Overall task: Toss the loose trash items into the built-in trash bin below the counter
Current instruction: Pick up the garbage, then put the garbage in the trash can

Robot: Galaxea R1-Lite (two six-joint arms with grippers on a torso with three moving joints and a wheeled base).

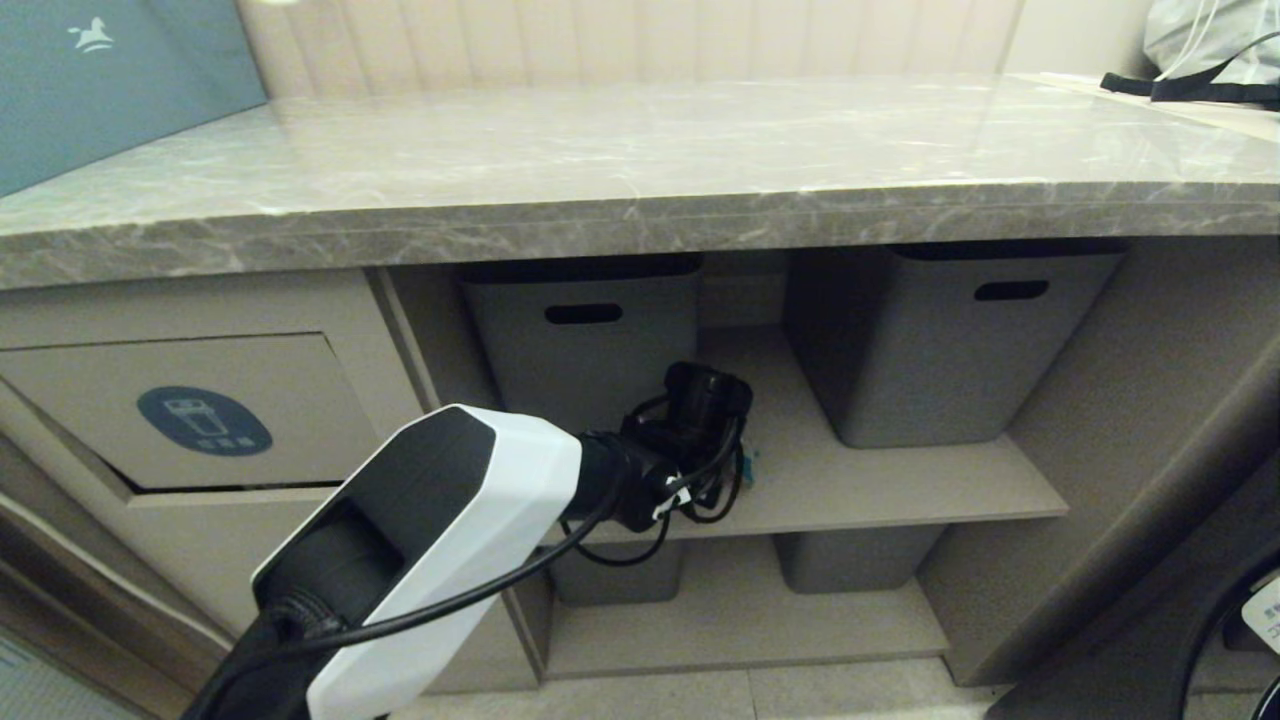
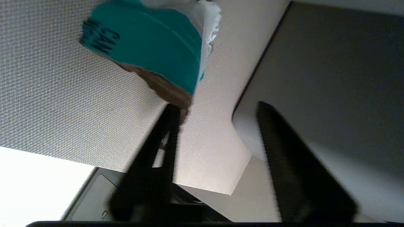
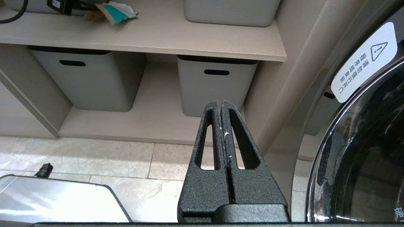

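A teal-and-white torn cardboard scrap (image 2: 148, 41) lies on the beige shelf (image 1: 860, 480) under the counter (image 1: 640, 160), between two grey tubs. In the right wrist view the same scrap (image 3: 117, 13) shows at the far end of the shelf. My left gripper (image 2: 217, 106) hovers low over the shelf with its jaws apart. The scrap's brown ragged edge sits at the tip of one finger (image 2: 159, 148), and nothing lies between the fingers. The trash bin flap (image 1: 300, 370) with its blue sticker is left of the shelf bay. My right gripper (image 3: 221, 102) hangs shut and empty in front of the shelves.
Grey tubs (image 1: 585, 340) (image 1: 950, 350) flank the left wrist (image 1: 700, 420) on the shelf, and two more tubs (image 3: 85, 82) (image 3: 214, 85) stand on the shelf below. A washing machine door (image 3: 363, 157) is at the right. A teal bag (image 1: 100, 80) stands on the counter.
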